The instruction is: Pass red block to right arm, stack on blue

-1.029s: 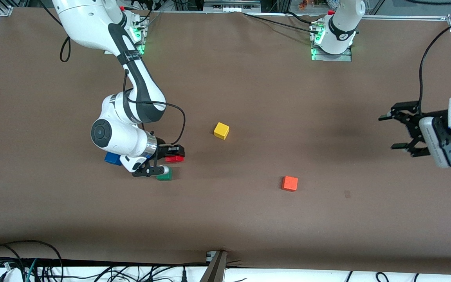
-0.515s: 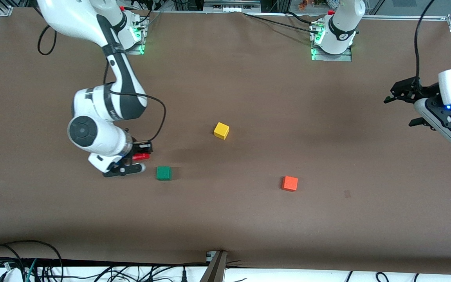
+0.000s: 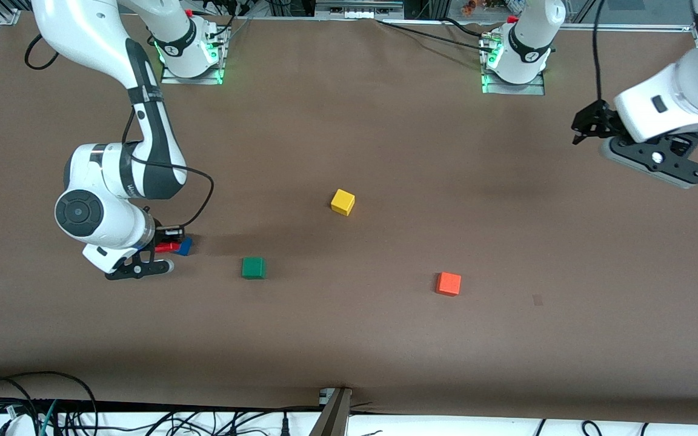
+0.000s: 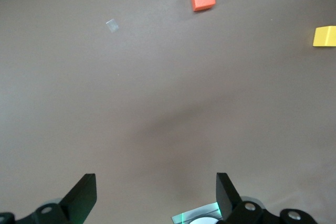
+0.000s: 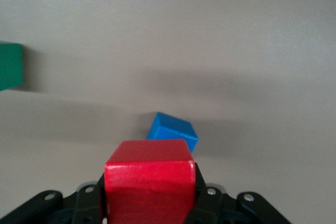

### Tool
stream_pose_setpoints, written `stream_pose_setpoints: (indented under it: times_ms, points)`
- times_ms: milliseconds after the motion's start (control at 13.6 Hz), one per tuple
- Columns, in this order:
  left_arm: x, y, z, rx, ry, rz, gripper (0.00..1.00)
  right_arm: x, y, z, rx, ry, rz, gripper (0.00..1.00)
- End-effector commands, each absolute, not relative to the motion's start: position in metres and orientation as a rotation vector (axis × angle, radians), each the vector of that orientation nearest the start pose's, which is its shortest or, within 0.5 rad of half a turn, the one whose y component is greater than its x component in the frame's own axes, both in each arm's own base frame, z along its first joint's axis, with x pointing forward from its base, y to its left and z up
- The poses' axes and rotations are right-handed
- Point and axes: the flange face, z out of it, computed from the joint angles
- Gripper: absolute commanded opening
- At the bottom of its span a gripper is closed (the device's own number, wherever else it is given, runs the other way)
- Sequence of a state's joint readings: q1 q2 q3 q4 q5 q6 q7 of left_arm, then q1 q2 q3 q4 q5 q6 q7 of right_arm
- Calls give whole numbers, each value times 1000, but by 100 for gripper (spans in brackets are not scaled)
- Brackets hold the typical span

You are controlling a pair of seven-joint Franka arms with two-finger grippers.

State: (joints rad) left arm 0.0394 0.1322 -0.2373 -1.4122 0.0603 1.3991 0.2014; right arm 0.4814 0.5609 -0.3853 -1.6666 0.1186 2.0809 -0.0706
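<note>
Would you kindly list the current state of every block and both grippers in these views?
Right gripper: shut on the red block, low over the table.
Small matte red block: held, not yet stacked, just beside the blue cube.
Small bright-blue cube: on the table, bare on top.
Left gripper: open, empty, waiting above its end of the table.
Green cube, yellow cube, orange-red cube: each lying alone on the brown table.
</note>
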Motion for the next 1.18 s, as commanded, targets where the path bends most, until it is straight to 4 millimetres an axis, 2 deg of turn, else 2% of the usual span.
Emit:
stream_pose_setpoints:
  times_ms: [0, 368, 515, 588, 662, 735, 809, 1103]
  points:
    - [557, -70, 596, -3021, 509, 131, 100, 634, 81, 263, -3241, -230, 78, 1]
    - [568, -12, 577, -3042, 298, -42, 100, 629, 70, 257, -3237, -181, 93, 1]
    - [557, 9, 568, -3048, 237, -28, 100, 625, 68, 251, -3231, -168, 110, 1]
    - [554, 11, 571, -3048, 232, -30, 100, 625, 67, 250, -3216, -141, 97, 3]
    - [552, 10, 574, -3047, 231, -39, 100, 625, 68, 248, -3214, -138, 87, 13]
    - [551, 10, 574, -3046, 238, -28, 100, 625, 67, 248, -3214, -132, 86, 40]
    - [551, 9, 572, -3054, 253, -19, 100, 625, 68, 247, -3213, -132, 88, 99]
    - [552, 5, 568, -3047, 252, -7, 100, 627, 69, 255, -3208, -133, 80, 100]
